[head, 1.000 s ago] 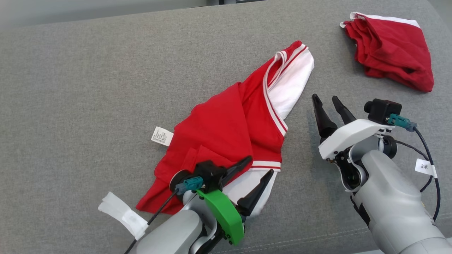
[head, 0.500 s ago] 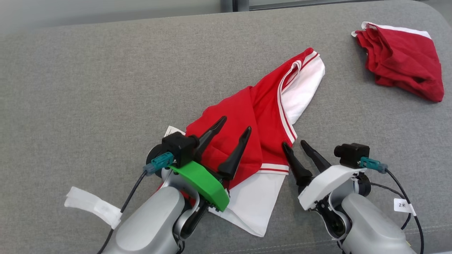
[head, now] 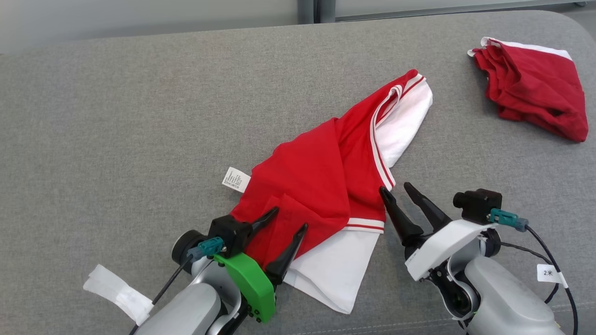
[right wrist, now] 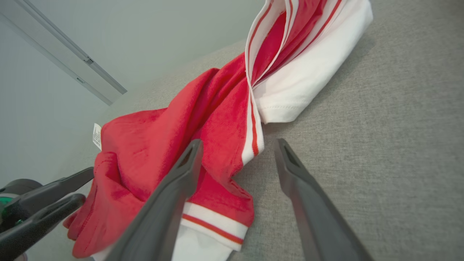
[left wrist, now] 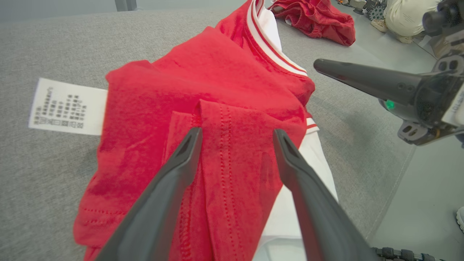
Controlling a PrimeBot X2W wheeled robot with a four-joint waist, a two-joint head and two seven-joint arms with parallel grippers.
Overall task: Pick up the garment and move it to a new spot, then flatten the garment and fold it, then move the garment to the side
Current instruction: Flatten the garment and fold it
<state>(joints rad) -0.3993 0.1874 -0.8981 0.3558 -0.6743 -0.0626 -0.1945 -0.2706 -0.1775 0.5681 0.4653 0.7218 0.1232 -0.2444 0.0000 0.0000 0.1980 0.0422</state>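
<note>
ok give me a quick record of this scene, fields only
surface: grey fabric pad
garment: red and white shirt, crumpled, not flat
label: white care tag, sticking out at the shirt's left edge
left claw: open, over the red hem, holding nothing
right claw: open, by the striped edge, holding nothing
other cloth: second red garment, bunched, far right

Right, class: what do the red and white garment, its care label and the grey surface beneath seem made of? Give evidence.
Garment: probably soft matte knit, perhaps cotton; it folds limply and shows stitched hems. Care label: thin white fabric or paper-like tag, printed text. Grey surface: matte woven upholstery, judging by its flecked, coarse weave.
</note>
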